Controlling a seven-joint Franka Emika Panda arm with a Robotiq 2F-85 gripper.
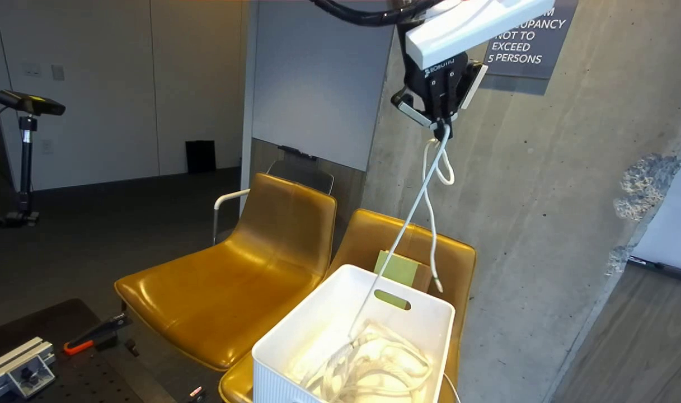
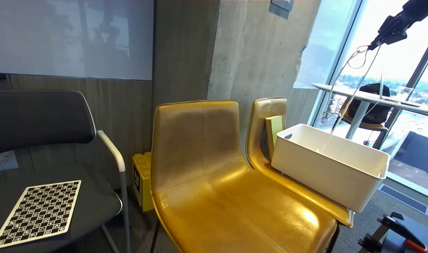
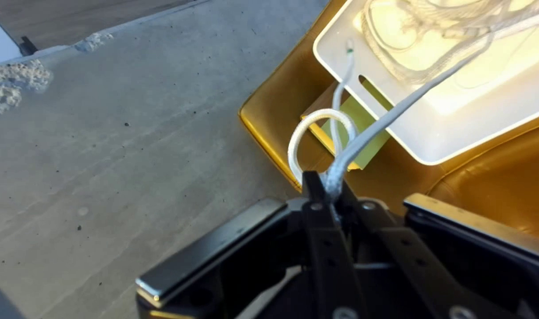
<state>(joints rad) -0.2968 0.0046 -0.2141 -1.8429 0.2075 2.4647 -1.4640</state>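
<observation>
My gripper is high above a white bin, near the concrete wall. It is shut on a white rope. In the wrist view the rope comes out between the fingertips. One strand runs slanting down into the bin, where more rope lies coiled. A small loop and a loose end hang below the fingers, the end outside the bin by its handle slot. The gripper and bin also show in an exterior view. The bin stands on a tan chair.
A green and brown block leans between the bin and the chair's back. Another tan chair stands beside it. The concrete wall rises behind. A round white table stands by the window. An orange-handled clamp lies at the lower left.
</observation>
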